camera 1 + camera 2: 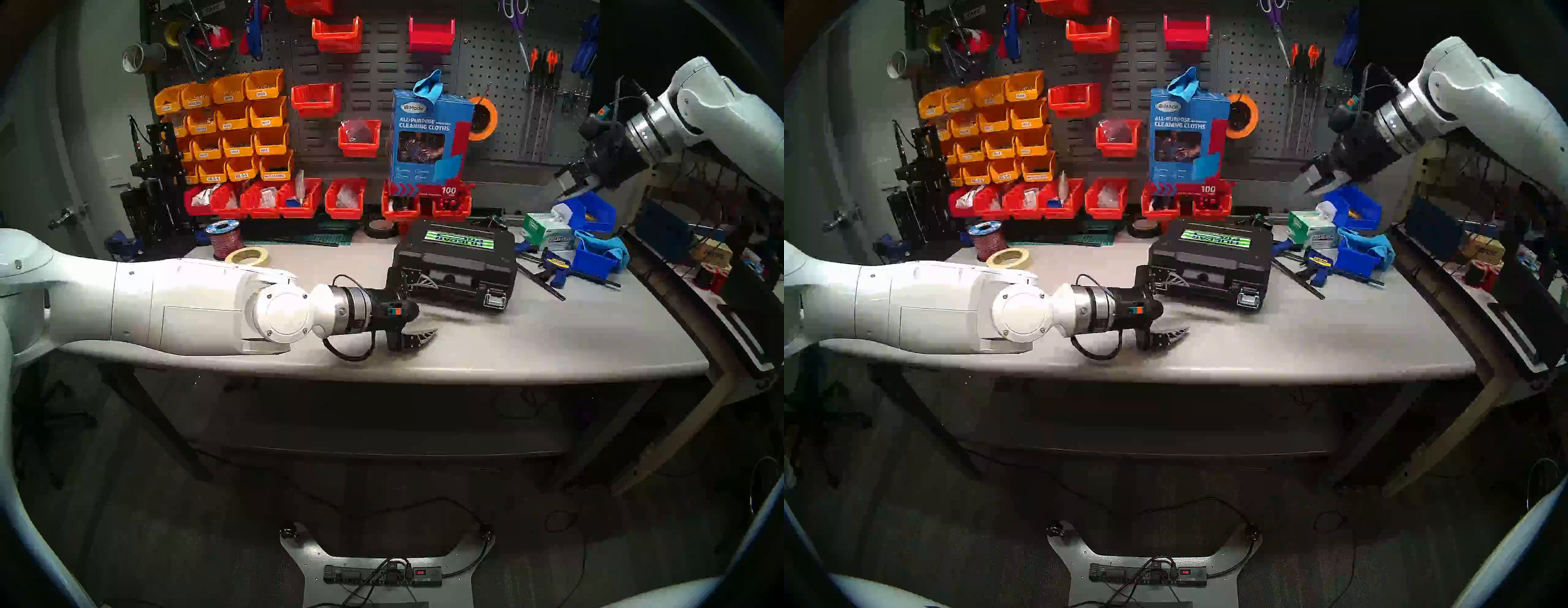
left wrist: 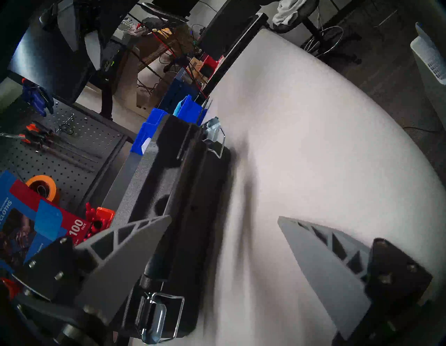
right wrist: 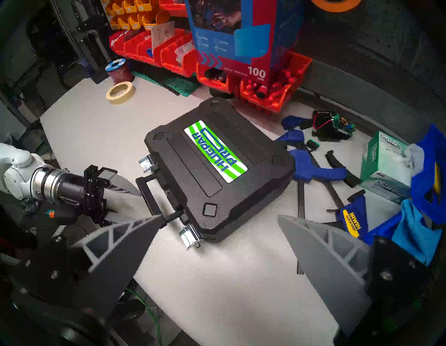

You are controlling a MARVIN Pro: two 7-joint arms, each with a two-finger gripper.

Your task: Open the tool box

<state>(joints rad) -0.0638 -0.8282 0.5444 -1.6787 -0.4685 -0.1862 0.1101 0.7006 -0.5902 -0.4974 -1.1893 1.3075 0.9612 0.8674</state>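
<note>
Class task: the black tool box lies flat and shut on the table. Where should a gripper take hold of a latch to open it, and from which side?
Probably grip the silver latch on the tool box by its free loop end, coming from the handle side. Both latches sit on that front wall, facing the open left gripper.

Workshop bench against a pegboard wall, dim room.

You've got a grey table (image 1: 551,339) with a lower shelf, backed by a dark pegboard (image 1: 488,76) carrying orange bins (image 1: 237,123), red bins (image 1: 316,99), screwdrivers (image 1: 545,63) and scissors (image 1: 515,17). Below you, dark grey floor (image 1: 169,530) with a power strip (image 1: 382,575) on a metal base plate. A cluttered side bench (image 1: 721,263) sits to your right. A light grey wall (image 1: 97,106) is on your left.
</note>
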